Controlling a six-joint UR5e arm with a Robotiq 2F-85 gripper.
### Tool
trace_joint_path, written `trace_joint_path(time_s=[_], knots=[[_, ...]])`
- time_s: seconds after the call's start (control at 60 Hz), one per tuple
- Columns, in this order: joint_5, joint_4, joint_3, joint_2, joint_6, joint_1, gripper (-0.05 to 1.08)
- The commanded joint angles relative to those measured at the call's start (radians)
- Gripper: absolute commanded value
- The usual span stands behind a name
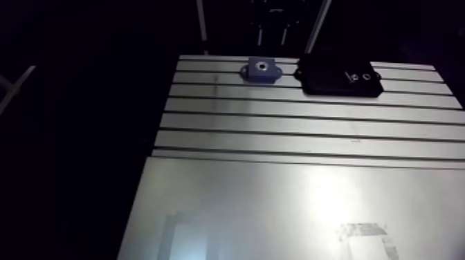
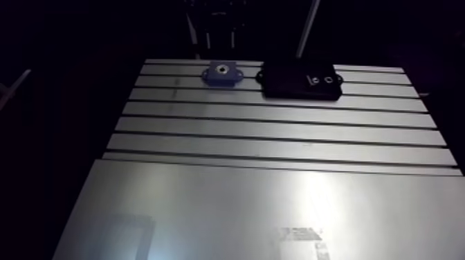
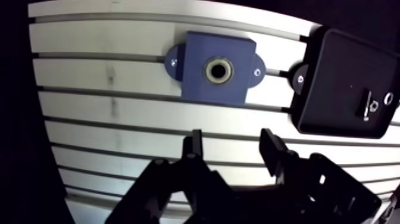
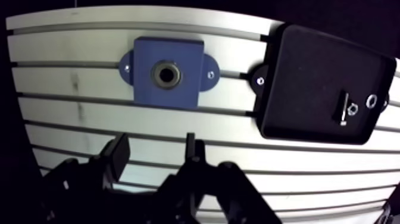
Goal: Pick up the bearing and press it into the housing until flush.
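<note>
A blue housing [image 3: 217, 67] with two screw ears is fixed to the slotted table [image 3: 119, 119], ahead of my gripper [image 3: 233, 143]. A metal ring [image 3: 219, 70] that looks like the bearing sits inside the housing's round bore; I cannot tell whether it is level with the face. In the wrist view my gripper's two black fingers stand apart with only bare table between them, a short way back from the housing. The arm view shows the housing [image 1: 261, 68] at the table's far edge.
A black tray [image 3: 348, 83] with a bolt, a nut and a ring lying in it is mounted beside the housing, on its right in the arm view [image 1: 340, 78]. A smooth metal plate [image 1: 277, 207] covers the near part of the table. The table's left edge [image 1: 162, 124] drops into darkness.
</note>
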Motion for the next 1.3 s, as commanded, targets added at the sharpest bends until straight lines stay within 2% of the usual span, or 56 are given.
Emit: trace_joint_path(time_s=[0.017,0.217,0.3,0.667,0.95,1.3], knots=[[-0.016,0.229,-0.014,-0.154,-0.019,-0.054,0.00],[-0.019,0.280,0.016,-0.318,-0.036,-0.077,0.01],[-0.017,0.285,0.024,-0.344,-0.065,-0.086,0.01],[-0.013,0.283,0.019,-0.365,-0.074,-0.093,0.01],[0.002,0.277,-0.007,-0.378,-0.070,-0.101,0.01],[-0.003,0.280,-0.003,-0.404,-0.072,-0.102,0.01]])
